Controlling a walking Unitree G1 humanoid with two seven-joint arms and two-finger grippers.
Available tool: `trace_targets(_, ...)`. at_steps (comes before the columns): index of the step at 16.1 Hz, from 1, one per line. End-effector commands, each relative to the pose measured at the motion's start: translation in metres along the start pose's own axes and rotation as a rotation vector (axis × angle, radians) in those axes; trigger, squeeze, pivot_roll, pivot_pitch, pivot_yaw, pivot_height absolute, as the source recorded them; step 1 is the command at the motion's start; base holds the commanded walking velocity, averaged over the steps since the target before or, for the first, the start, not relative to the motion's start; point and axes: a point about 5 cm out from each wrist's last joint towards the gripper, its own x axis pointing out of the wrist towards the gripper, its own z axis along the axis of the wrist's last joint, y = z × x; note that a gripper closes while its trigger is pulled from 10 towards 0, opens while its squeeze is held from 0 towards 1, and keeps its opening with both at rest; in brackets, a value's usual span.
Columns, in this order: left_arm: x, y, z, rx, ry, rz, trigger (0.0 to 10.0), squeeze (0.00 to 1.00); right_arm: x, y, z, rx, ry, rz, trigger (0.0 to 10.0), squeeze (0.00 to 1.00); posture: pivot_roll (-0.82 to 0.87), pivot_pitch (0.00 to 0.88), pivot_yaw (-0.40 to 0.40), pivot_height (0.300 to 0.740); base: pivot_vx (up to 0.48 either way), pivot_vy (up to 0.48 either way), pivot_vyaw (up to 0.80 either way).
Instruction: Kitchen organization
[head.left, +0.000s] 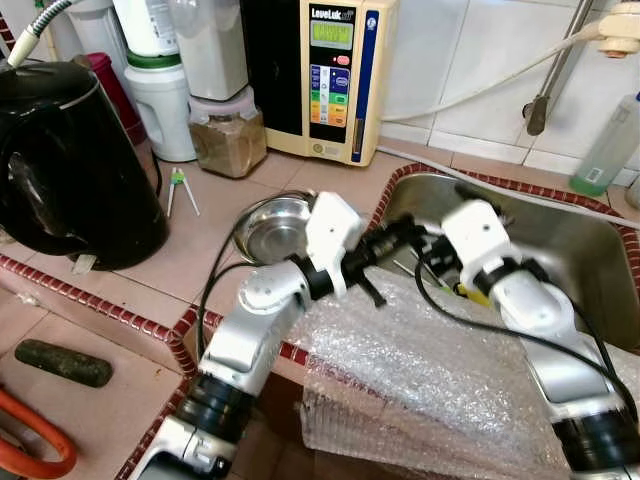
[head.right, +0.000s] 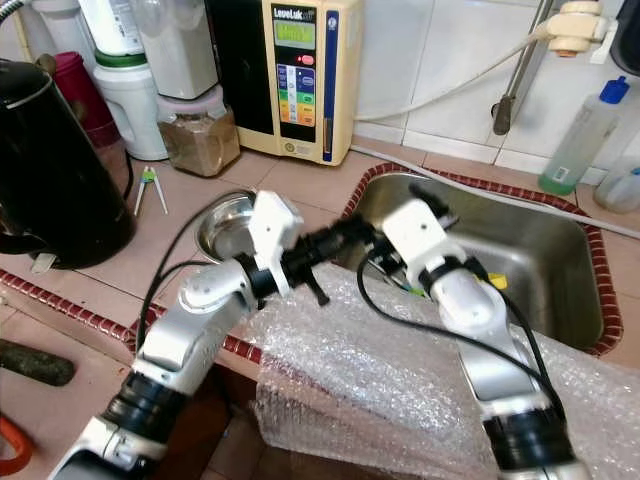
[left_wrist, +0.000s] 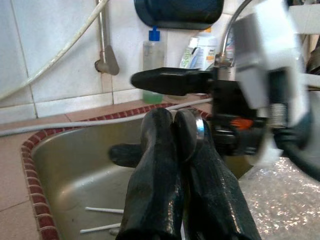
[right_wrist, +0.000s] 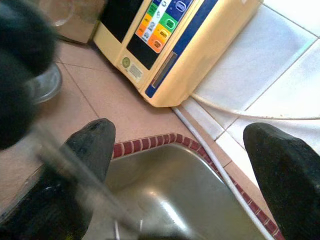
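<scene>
Left gripper (left_wrist: 172, 122): fingers pressed together, pinching a thin shiny metal thing (left_wrist: 199, 127) at the tips, too small to name. Reaches from the counter side out over the near left corner of the steel sink (head.left: 590, 250). Right gripper (right_wrist: 180, 150): fingers (right_wrist: 92, 137) spread wide apart, the thin metal thing reaching in between them, just beside the left one, over the left part of the sink.

Down in the sink: a few thin white sticks (left_wrist: 102, 210) on the bottom.

On the tiled counter (head.left: 290, 165), close to the sink's left rim: a small steel bowl (head.left: 272, 228). Behind it, against the back wall: a cream water machine (head.left: 335, 75) with coloured buttons. Left of that: a jar of brown stuff (head.left: 228, 140) and a white jug (head.left: 160, 95). At the counter's left edge: a big black kettle (head.left: 70, 160). Between kettle and bowl: a small green-handled tool (head.left: 178, 185).

Over the sink's near edge: a sheet of bubble wrap (head.left: 420, 380), hanging down the front. By the sink's far right corner: a clear bottle with green liquid (head.left: 608, 150).
</scene>
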Motion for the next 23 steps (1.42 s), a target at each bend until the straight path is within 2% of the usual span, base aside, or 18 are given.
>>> trace_targets(1,0.002,-0.007,0.002,0.028,0.0,-0.04,0.0,0.0,0.005,-0.002,0.005,-0.011,-0.022,-0.017,10.0,0.0,-0.05,0.034,0.04,0.74,0.0,0.0,0.0)
trace_targets(3,0.004,-0.011,0.003,0.022,-0.008,-0.059,0.0,0.0,0.012,0.006,0.002,-0.01,-0.017,0.012,10.0,0.0,-0.04,0.034,0.034,0.74,0.0,0.0,0.0)
trace_targets(4,0.004,-0.012,0.003,0.023,-0.011,-0.065,0.0,0.0,0.014,0.011,0.001,-0.003,-0.017,0.03,1.8,0.0,-0.04,0.034,0.034,0.74,0.0,0.0,0.0)
trace_targets(5,0.004,-0.013,0.003,0.026,-0.012,-0.07,0.0,0.0,0.015,0.016,-0.002,-0.003,-0.008,0.052,0.0,0.0,-0.04,0.034,0.033,0.74,0.0,0.0,0.0)
trace_targets(7,0.003,-0.012,0.003,0.029,-0.011,-0.068,0.0,0.0,0.015,0.019,-0.008,-0.013,0.011,0.064,0.0,0.0,-0.04,0.033,0.031,0.74,0.0,0.0,0.0)
trace_targets(14,0.001,-0.007,0.002,0.061,-0.003,-0.052,0.0,0.0,0.01,0.011,-0.021,-0.048,0.058,0.031,0.0,0.0,-0.05,0.036,0.032,0.74,0.0,0.0,0.0)
trace_targets(19,-0.002,-0.005,0.003,0.085,0.002,-0.046,0.0,0.0,0.009,0.006,-0.024,-0.05,0.061,0.008,0.0,0.0,-0.02,0.061,0.039,0.74,0.0,0.0,0.0)
trace_targets(23,-0.003,-0.004,0.004,0.089,-0.018,0.008,0.0,0.0,0.01,0.01,-0.023,-0.05,0.048,0.02,0.0,0.0,-0.02,0.074,0.023,0.74,0.0,0.0,0.0)
